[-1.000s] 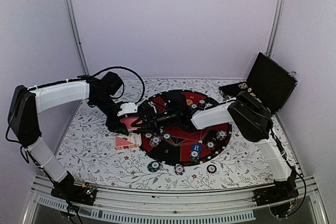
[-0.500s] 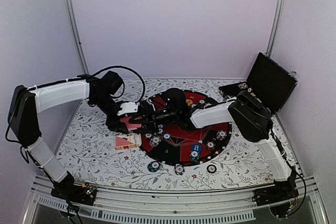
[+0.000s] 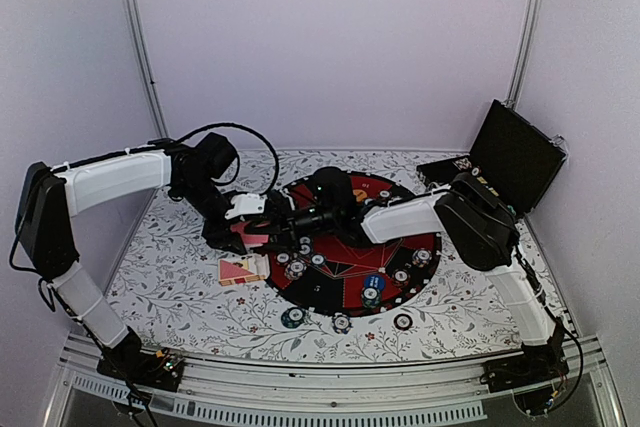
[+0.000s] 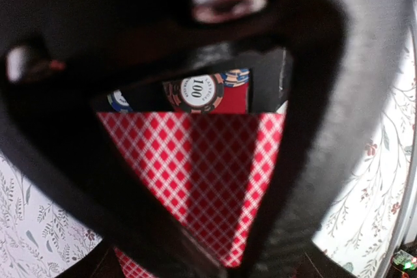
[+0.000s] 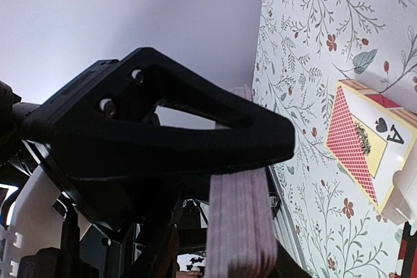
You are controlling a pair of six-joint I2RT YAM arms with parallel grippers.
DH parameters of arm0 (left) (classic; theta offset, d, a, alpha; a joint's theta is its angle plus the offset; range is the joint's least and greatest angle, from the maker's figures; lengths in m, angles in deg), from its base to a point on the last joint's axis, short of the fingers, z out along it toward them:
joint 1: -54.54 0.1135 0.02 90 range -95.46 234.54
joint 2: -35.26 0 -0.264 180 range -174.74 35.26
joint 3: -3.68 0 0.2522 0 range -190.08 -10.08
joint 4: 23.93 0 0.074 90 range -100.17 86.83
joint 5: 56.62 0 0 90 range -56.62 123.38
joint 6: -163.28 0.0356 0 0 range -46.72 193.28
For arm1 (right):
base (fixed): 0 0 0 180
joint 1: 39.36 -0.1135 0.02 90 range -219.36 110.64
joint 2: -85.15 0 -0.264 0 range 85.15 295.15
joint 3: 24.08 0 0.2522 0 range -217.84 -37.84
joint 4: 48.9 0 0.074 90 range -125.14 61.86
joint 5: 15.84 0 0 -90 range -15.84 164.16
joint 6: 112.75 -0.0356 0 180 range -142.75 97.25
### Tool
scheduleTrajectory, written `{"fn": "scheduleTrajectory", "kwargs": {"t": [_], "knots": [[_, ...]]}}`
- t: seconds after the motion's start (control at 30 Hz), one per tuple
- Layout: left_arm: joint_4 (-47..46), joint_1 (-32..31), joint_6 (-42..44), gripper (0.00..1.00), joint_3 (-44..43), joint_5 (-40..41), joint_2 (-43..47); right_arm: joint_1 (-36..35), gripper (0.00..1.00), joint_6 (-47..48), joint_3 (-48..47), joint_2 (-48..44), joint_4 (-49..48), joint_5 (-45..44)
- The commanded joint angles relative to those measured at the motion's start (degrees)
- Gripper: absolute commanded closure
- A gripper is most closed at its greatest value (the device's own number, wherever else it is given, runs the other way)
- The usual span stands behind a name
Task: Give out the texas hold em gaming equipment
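Left pincer point(image 3: 258, 231) is clamped on the stack of thin red-diamond-backed playing cards point(image 4: 195, 180), held in the air over the left rim of the big round red-and-black mat point(image 3: 345, 252). Right pincer point(image 3: 292, 224) is nose-to-nose with it at the stack's edge. No view shows whether its jaws are apart or closed on a card.

Risks as I see them:
- Double feed. Right wrist view shows the stack edge-on, thick and slightly fanned. Cards look slick, so a pinch at the edge likely drags two or more.
- Stack slip. A sideways pull from the right could skew the pack in the left grip, or spill it over the round poker chips point(image 3: 295, 269) just below on the mat.
- Finger clash. Both sets of fingers crowd the same spot, so a small misalignment means finger on finger instead of finger on card.
- Poor feedback. Left wrist view is mostly its own fingers and card backs, with one white-centred "100" chip point(image 4: 196, 91) beyond. The arms block the top view, so it's hard to confirm a single card is free.
- Drop zone. The red-and-cream ace-of-spades card box point(image 5: 365, 141) lies on the floral tabletop point(image 3: 170, 277) just beside the mat. A loose card may land on it or under an arm.
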Motion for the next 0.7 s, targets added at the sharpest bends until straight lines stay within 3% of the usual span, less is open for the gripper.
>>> {"fn": "scheduleTrajectory", "kwargs": {"t": [0.0, 0.4, 0.67], "knots": [[1.7, -1.2, 0.4, 0.48, -2.1, -0.6, 1.7, 0.8, 0.61, 0.3, 2.7, -0.3, -0.5, -3.1], [2.7, -1.2, 0.1, 0.56, -3.0, -0.1, 1.5, 0.7, 0.76, -2.5, 4.0, 0.4, -6.1, -2.6], [3.6, -1.2, -0.1, 0.59, -4.4, 0.5, 0.7, 0.8, 0.70, -2.0, 6.2, -0.9, -6.2, -2.8]]}}
